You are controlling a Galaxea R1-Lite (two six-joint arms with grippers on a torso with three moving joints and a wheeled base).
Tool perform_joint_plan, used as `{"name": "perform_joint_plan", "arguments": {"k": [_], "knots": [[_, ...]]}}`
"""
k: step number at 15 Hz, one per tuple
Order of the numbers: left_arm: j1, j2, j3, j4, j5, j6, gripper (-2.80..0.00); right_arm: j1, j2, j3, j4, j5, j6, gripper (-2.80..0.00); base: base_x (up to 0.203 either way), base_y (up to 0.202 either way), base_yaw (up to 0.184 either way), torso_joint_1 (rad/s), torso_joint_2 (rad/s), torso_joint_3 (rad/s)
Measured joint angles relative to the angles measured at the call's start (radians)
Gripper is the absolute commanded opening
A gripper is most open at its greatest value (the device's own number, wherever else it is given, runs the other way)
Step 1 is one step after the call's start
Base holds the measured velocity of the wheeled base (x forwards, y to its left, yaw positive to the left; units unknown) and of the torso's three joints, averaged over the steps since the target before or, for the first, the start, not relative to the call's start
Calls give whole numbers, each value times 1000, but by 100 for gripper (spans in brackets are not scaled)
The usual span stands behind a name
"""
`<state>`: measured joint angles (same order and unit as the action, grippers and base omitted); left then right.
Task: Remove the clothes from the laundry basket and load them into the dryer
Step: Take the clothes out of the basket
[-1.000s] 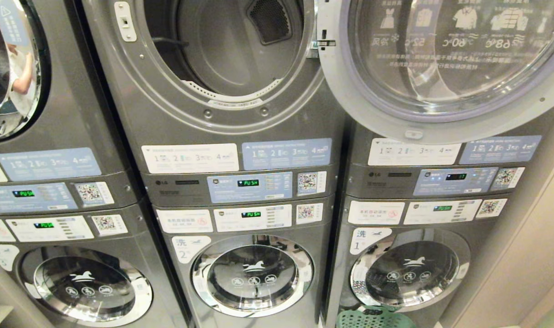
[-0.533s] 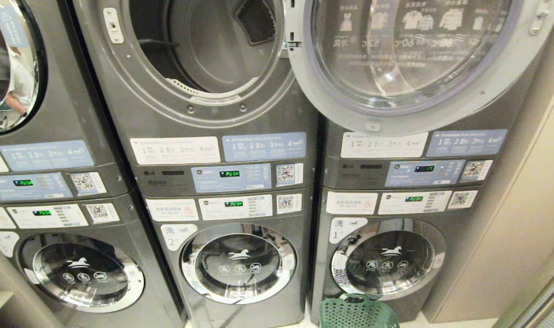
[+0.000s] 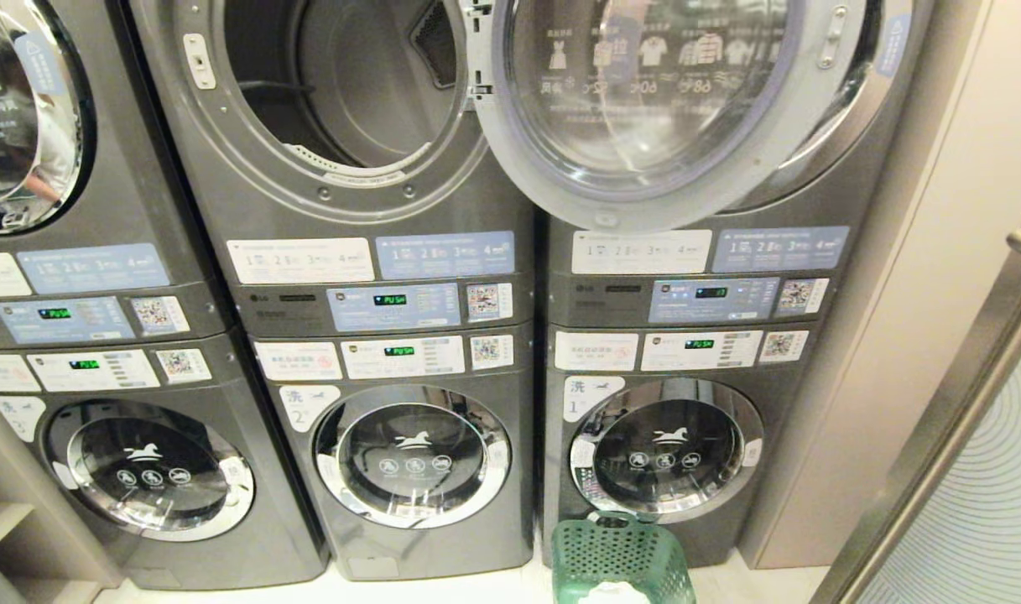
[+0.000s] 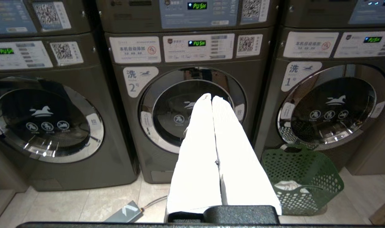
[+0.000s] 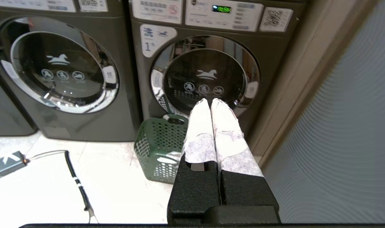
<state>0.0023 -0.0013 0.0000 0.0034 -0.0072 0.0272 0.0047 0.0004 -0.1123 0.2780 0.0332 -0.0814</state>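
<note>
The dark green perforated laundry basket point(image 3: 619, 554) stands on the floor against the bottom right washer, with pale clothes point(image 3: 615, 593) in it. It also shows in the left wrist view point(image 4: 301, 177) and the right wrist view point(image 5: 159, 148). The dryer point(image 3: 325, 92) in the middle stack, upper row, has its round door point(image 3: 644, 109) swung open to the right, drum dark inside. Neither arm is in the head view. My left gripper point(image 4: 211, 98) is shut and empty, held in the air before the middle washer. My right gripper point(image 5: 210, 101) is shut and empty, above the basket's right side.
Three stacks of grey machines fill the wall. A beige wall panel point(image 3: 913, 277) and a metal-framed glass panel point(image 3: 971, 470) close in the right side. A grey flat device point(image 5: 5, 163) with a black cable point(image 5: 77, 182) lies on the pale floor at the left.
The whole head view has shifted: the machines slid left and up in the picture, more of the basket and floor came into sight, and the glass panel appeared at the right. The camera moved.
</note>
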Motion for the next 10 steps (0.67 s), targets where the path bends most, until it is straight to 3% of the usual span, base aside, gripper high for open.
{"name": "perform_joint_plan", "arguments": {"k": [4, 10], "knots": [[0, 0, 0, 1, -2, 0, -280, 3, 0, 0, -1, -2, 3, -280, 0, 0, 0, 10, 3, -1], [-1, 0, 0, 0, 0, 1, -280, -1, 0, 0, 0, -2, 27, -280, 182, 1, 0, 4, 4, 4]]}}
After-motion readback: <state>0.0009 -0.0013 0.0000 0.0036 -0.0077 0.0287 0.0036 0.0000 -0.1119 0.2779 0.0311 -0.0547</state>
